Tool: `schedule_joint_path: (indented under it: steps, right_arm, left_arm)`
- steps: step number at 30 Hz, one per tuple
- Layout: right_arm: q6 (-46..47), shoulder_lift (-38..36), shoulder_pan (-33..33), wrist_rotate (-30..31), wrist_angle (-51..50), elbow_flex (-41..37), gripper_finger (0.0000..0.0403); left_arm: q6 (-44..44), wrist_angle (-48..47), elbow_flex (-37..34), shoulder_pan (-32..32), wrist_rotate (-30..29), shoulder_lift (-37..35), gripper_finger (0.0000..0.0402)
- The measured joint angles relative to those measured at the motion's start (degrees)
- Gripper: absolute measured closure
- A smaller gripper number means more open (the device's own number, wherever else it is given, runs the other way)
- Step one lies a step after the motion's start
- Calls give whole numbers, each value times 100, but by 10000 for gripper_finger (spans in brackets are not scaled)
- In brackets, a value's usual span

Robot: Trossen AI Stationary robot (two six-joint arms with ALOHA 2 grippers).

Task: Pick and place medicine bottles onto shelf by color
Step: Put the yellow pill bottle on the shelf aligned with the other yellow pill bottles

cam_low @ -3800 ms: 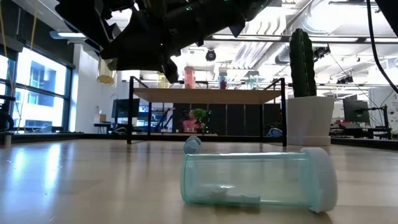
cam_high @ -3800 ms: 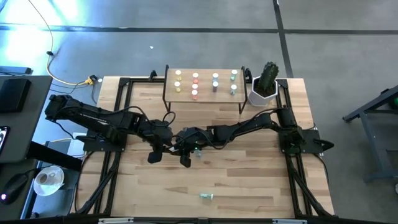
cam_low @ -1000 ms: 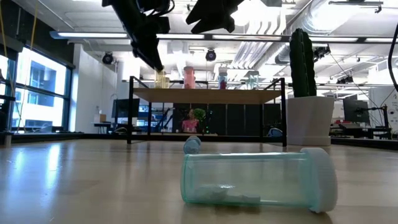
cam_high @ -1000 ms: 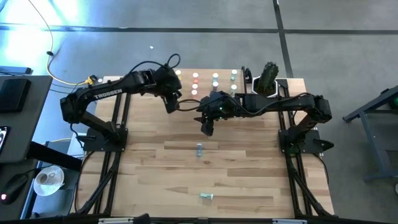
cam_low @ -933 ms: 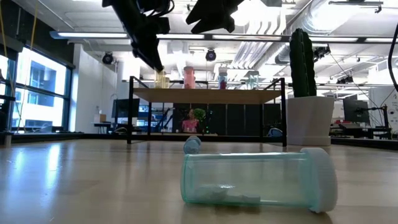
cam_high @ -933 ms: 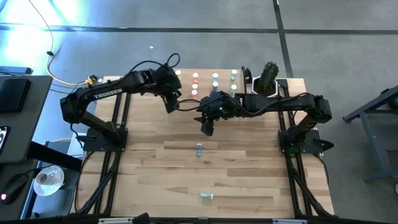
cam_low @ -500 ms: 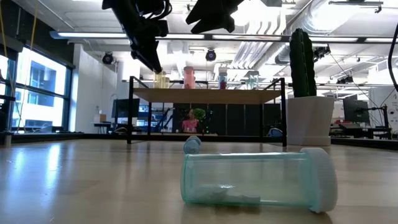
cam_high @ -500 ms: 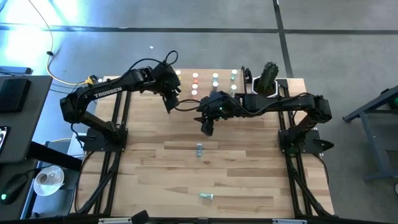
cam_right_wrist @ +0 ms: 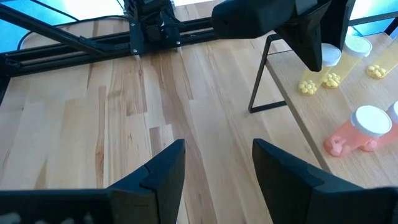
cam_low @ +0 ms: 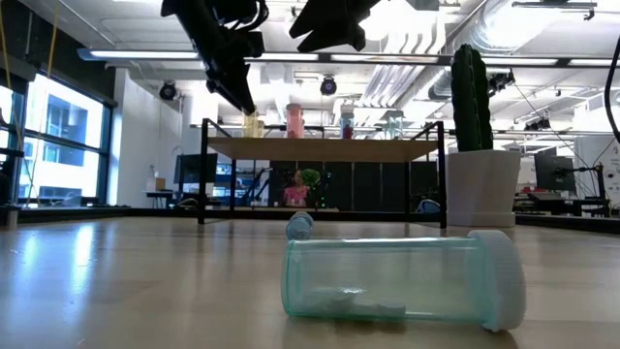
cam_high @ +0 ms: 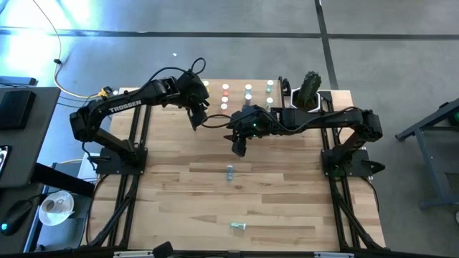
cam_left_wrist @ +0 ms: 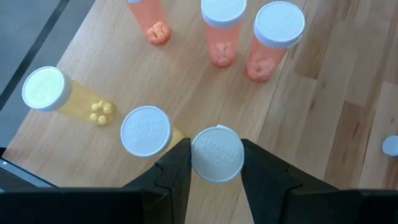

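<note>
Yellow bottle (cam_left_wrist: 217,154) is clamped between the left gripper (cam_high: 196,117) fingers, white cap up, over the shelf (cam_high: 237,113) at its left end, just beside two other yellow bottles (cam_left_wrist: 144,130) standing there. Pink bottles (cam_left_wrist: 271,37) stand next along the shelf, then blue and green ones toward the right end. Right gripper (cam_high: 239,145) hangs above the table (cam_high: 287,201) just near of the shelf's middle, jaws part open, holding nothing. One bottle (cam_high: 229,171) lies on the table mid-way, and a green bottle (cam_low: 402,276) lies on its side at the near edge. Cactus pot (cam_high: 307,97) sits right of the shelf.
</note>
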Motion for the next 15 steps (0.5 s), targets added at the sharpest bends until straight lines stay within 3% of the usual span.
schedule_joint_path:
  steps: [8, 15]
  right_arm:
    - [0, 0, 1, 0, 0, 0, 224]
    - [0, 0, 1, 0, 0, 0, 224]
  left_arm:
    - [0, 1, 0, 0, 2, 0, 284]
    - [-6, 3, 0, 0, -46, 0, 229]
